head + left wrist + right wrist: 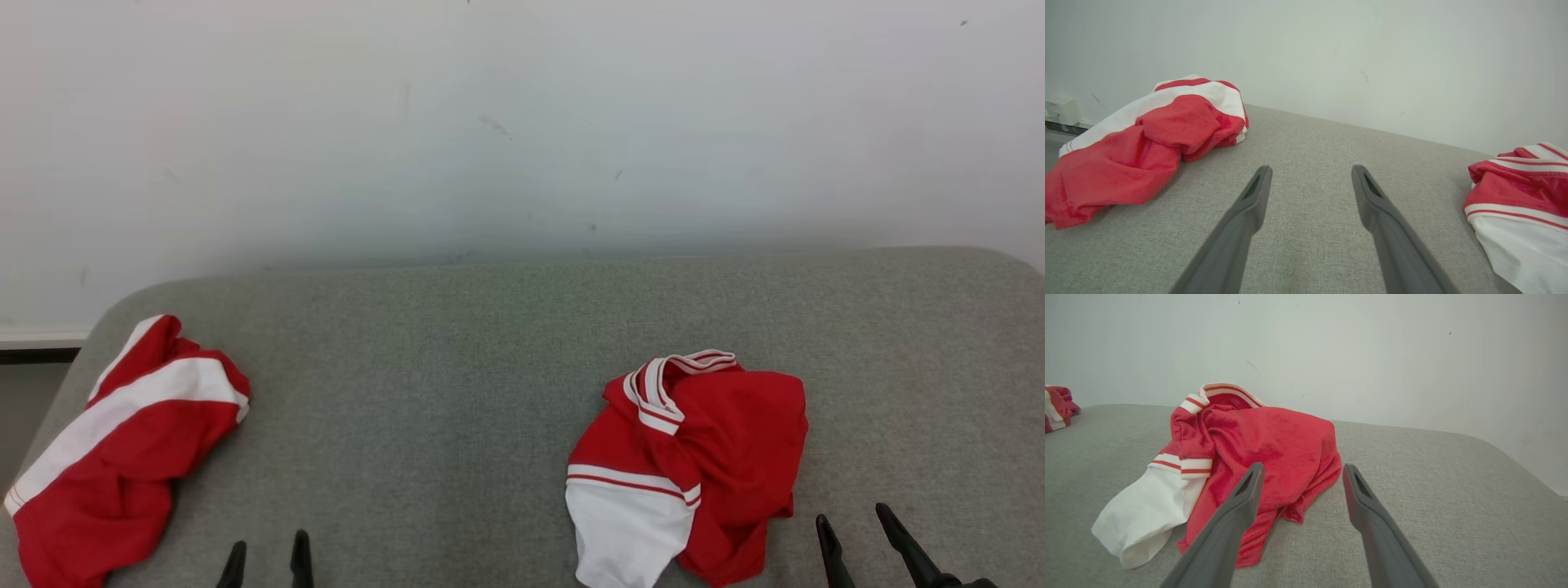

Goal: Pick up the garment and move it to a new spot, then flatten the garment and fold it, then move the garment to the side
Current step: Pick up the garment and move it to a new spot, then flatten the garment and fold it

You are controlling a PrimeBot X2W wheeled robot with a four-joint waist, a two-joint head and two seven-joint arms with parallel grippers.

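Task not begun: the crumpled red-and-white jersey garment (pixel 694 457) lies by the front edge of the grey fabric worktop (pixel 457 367), right of middle.
The left gripper (pixel 269 539) and right gripper (pixel 851 513) stand fingers apart, empty; lifting, flattening, folding and moving aside all remain.

Red-and-white garment (pixel 718 457) — grey table (pixel 457 392)

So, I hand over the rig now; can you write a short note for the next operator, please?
The left end effector is open and empty, over the grey surface between the two garments.
The right end effector is open and empty, close to the crumpled red-and-white shirt.
A second red-and-white garment lies bunched at the surface's left edge.
Done: nothing that shows; the shirt is not held.
Left: pick up, move, flatten, fold, set aside.
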